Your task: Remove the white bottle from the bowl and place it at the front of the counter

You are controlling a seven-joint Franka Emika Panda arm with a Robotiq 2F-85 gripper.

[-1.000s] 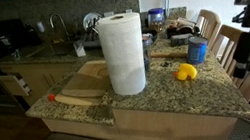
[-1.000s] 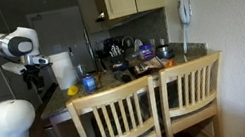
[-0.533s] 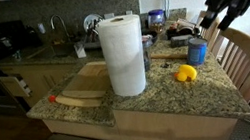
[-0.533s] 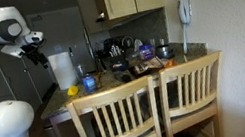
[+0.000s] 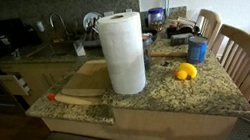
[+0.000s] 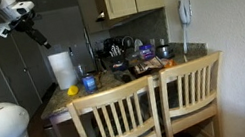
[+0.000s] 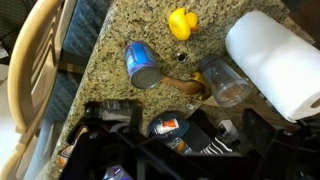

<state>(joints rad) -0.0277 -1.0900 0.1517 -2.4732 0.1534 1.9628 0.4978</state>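
In the wrist view a small pale thing with a reddish-orange mark, seemingly the white bottle [image 7: 166,124], sits in a dark round bowl [image 7: 150,128] amid dark clutter. I cannot make it out in the exterior views. The speckled granite counter [image 5: 150,101] shows in every view [image 6: 60,102] [image 7: 110,30]. My gripper [image 6: 43,38] is raised high above the counter's end, far from the bowl. Its dark fingers [image 7: 185,140] stand apart with nothing between them. It is almost out of the other exterior view.
A big paper towel roll [image 5: 122,52] [image 7: 275,60], a blue cylinder [image 5: 198,50] [image 7: 142,65], a yellow object [image 5: 185,72] [image 7: 181,22] and a clear glass [image 7: 225,80] stand on the counter. Wooden chairs [image 6: 159,103] [image 5: 246,56] line its side.
The arm has swung upward, from beside the counter's end to high above it. It has left one exterior view. The things on the counter have not moved.
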